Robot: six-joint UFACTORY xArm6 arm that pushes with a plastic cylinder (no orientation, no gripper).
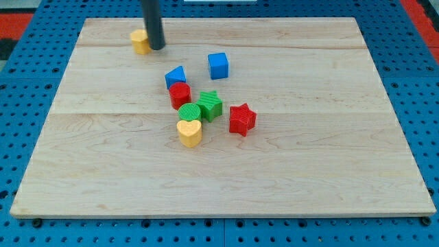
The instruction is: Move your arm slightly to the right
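My tip (157,48) rests on the board near the view's top left, touching the right side of a small yellow block (140,41). A blue cube (218,65) sits to the right of it. Below, a cluster holds a blue triangular block (175,76), a red block (180,94), a green star (210,104), a green round block (190,113) and a yellow heart (189,132). A red star (241,119) lies just right of the cluster.
The wooden board (309,171) lies on a blue perforated table (20,103). The board's top edge runs just above my tip.
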